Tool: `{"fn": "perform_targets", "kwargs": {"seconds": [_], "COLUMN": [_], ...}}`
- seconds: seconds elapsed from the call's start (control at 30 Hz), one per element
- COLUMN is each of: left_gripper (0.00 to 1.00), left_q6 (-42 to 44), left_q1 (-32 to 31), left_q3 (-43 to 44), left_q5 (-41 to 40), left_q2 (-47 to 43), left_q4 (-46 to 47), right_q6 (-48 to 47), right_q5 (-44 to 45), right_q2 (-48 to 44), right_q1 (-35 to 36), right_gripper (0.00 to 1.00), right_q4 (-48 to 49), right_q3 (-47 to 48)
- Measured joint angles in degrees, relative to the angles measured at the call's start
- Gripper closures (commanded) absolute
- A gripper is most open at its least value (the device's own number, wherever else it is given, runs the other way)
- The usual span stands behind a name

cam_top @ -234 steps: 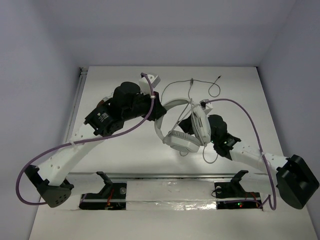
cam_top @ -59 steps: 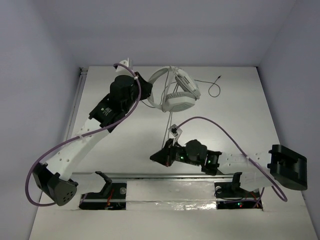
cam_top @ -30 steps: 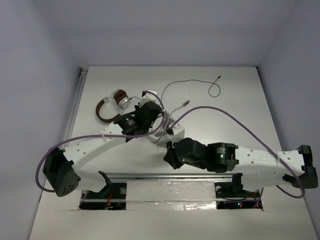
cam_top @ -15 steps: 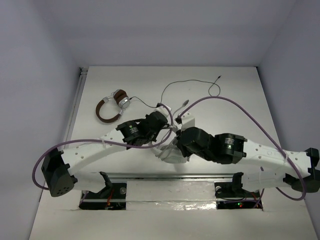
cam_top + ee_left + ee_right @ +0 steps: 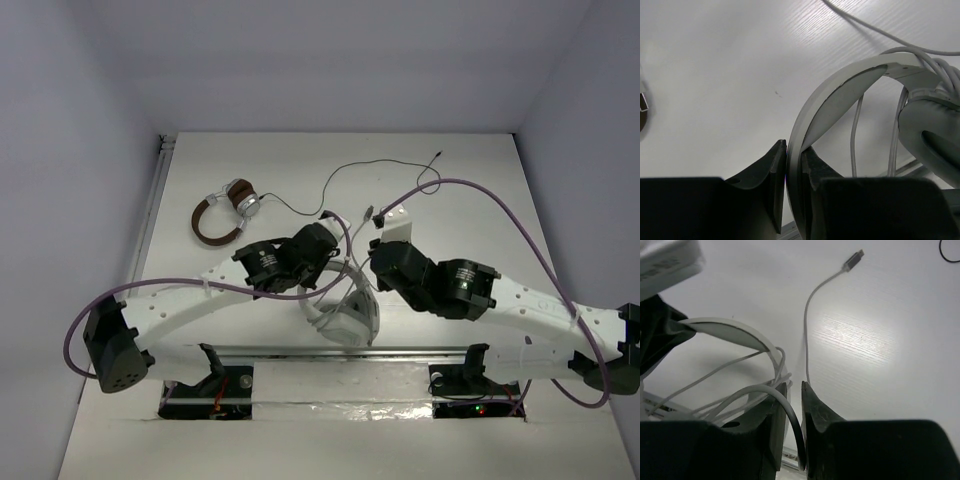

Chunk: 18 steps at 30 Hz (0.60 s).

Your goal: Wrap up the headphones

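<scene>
Here, left pincer (image 5: 794, 150) clamps smooth, curved white headphones (image 5: 840, 82)

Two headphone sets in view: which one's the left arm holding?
The white headphones: headband clamped between the left fingers. The brown headphones lie untouched, back left.

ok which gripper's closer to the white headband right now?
Left. The left gripper is clamped on the headband itself; the right gripper sits just beside it, at the cable loops, a strand between its jaws.
</scene>
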Motion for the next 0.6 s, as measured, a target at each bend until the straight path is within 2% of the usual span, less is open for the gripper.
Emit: {"fn": "perform_targets", "kwargs": {"seconds": [0.23,0.33,0.6], "left_gripper": [1.00,1.00,1.00], "left_q6": [-0.50,-1.16,-1.36], "left_q1": [0.26,0.76,3.80], "left_q3": [2.67,3.89,5.25], "left_q5": [5.90,8.33,14.27], "left_q2": [-3.13,-4.94,-7.61], "left_q4": [0.59,1.29,1.20], "right_q6": [1.20,1.42,1.49], "right_q5": [1.62,0.48,-9.44], "right_q2": [-1.70,-1.79,-7.21], "right_q1": [-2.73,-6.16,-16.02], "right_gripper": [0.77,0.77,0.74], "right_q4": [7.93,13.46,28.61], "right_q3": [-6.36,-10.38,-20.17]}}
